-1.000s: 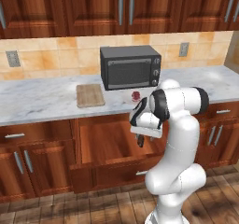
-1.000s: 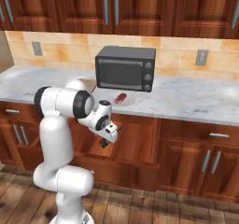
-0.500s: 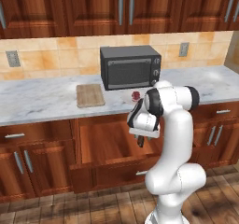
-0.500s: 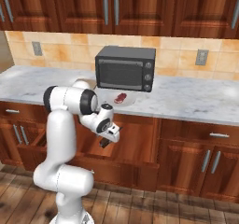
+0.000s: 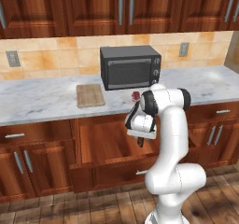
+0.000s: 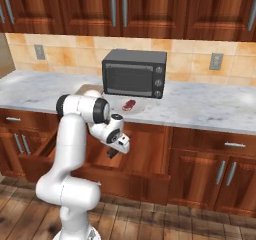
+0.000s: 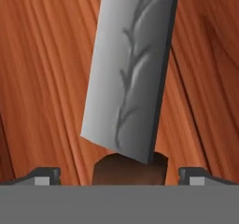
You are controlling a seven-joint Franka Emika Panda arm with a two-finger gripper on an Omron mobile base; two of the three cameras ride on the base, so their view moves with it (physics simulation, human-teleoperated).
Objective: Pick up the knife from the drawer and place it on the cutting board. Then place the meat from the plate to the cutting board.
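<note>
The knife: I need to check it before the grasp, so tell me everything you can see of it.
The knife shows in the hand view: a broad, flat grey metal blade with a darker vein-like pattern, squared at the heel, joined to a dark brown handle. It lies flat on the reddish wooden floor of the drawer. The open end effector straddles the handle, a fingertip on either side, with nothing gripping it yet.

We find no text, label, brand, number or sign that we can read. The microwave has small knobs on its right panel, too blurred for any marking. The knife blade bears a dark vein pattern, no lettering.
</note>
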